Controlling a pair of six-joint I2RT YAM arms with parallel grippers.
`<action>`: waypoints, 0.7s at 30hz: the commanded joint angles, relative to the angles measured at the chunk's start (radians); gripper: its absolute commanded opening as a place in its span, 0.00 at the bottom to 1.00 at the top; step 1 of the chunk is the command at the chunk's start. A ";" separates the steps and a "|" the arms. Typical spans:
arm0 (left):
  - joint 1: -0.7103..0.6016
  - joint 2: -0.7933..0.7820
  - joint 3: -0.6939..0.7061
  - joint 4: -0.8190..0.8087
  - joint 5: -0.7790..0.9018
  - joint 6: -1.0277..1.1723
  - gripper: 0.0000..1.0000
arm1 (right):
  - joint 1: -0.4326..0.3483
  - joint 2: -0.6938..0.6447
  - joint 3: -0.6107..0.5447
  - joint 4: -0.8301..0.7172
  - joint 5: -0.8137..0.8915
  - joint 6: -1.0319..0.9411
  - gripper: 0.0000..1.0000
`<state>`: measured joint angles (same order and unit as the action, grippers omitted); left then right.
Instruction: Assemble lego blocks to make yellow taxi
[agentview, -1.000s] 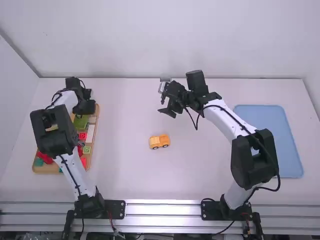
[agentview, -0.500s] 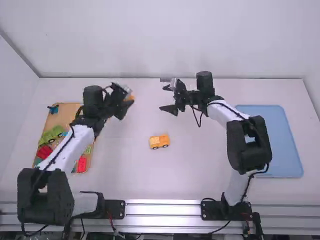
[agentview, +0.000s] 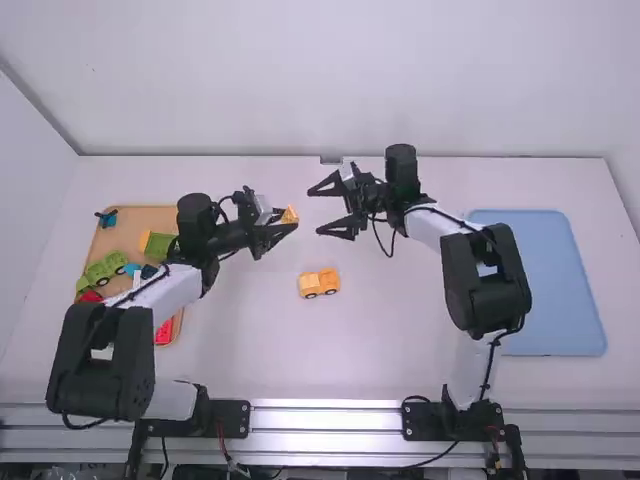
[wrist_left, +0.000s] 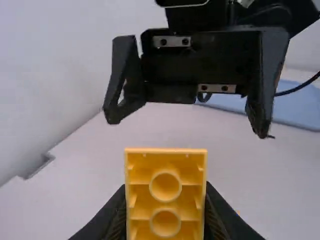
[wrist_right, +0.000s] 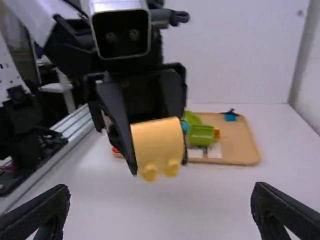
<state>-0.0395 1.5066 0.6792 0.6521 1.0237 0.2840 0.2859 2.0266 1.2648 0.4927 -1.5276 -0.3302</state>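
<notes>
Looks like a robotics lab or similar test stn: L arm (agentview: 165, 290) & R arm (agentview: 500, 300) mounted on a metal rail (agentview: 325, 417) at the edge of a white tbl (agentview: 400, 370). Plain white walls (agentview: 330, 80) stand round the tbl, w/ cables (agentview: 489, 368) run along the arms' links

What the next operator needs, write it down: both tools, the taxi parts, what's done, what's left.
Left tool: shut on a yellow block, in the air facing the right tool.
Right tool: open, empty.
Yellow car piece: on the table, wheels on.
Other blocks: in the wooden tray, far left.
Done: block in hand.
Left: block not yet on the car piece; probably a handover or direct fitting next.
</notes>
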 joint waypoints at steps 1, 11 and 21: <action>-0.013 0.039 -0.013 0.042 0.088 -0.053 0.21 | 0.019 -0.003 -0.001 0.020 -0.033 0.017 0.92; -0.013 0.068 -0.013 0.108 0.160 -0.042 0.17 | 0.062 -0.003 -0.001 0.069 -0.014 0.020 0.72; -0.014 0.068 -0.013 0.116 0.166 -0.026 0.16 | 0.075 -0.003 -0.001 0.075 -0.020 0.045 0.61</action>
<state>-0.0460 1.5707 0.6704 0.7654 1.1648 0.2539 0.3492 2.0270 1.2648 0.5652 -1.5379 -0.3027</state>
